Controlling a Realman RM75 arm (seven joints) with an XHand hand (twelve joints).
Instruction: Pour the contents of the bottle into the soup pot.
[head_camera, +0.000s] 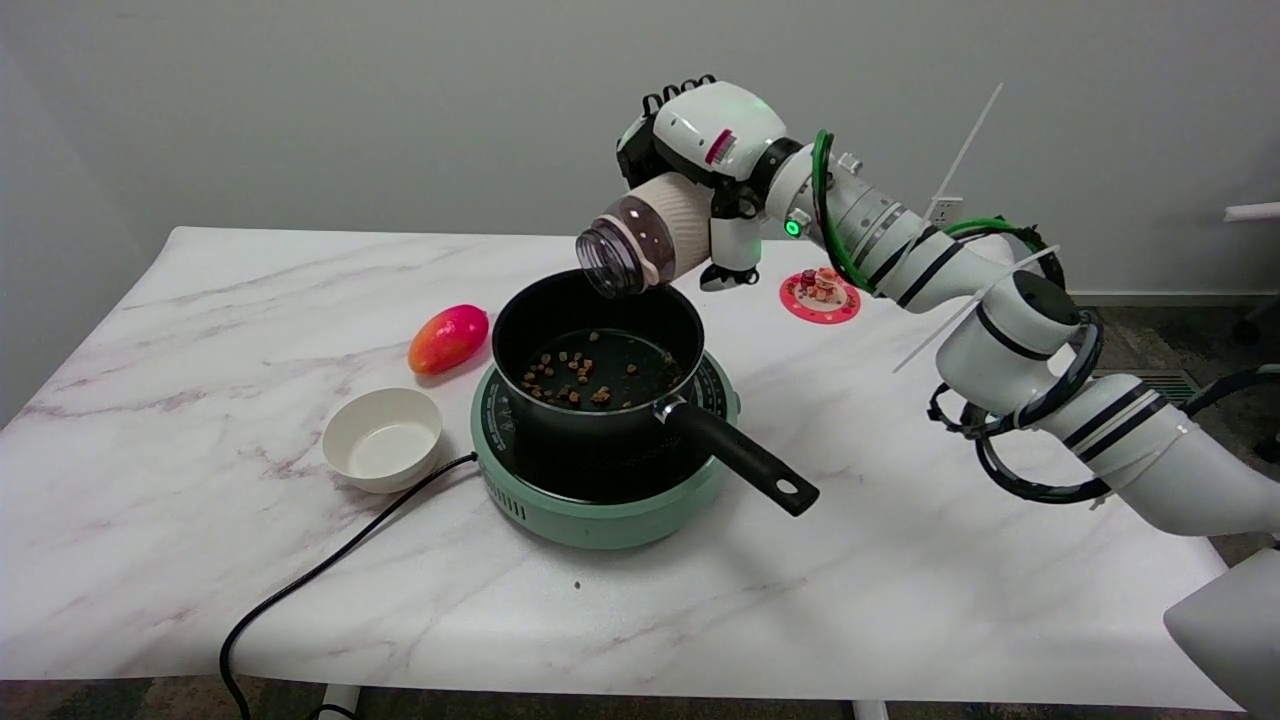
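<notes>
While tipped over pot (598, 345), bottle (645, 238), label unreadable

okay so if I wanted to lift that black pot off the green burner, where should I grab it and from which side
Probably by the long black handle of the soup pot. It sticks out past the green burner toward the table's near right, over bare tabletop. Come from that side, wrapping around its middle. The right hand holds the tilted bottle over the far rim, so avoid that side.
</notes>
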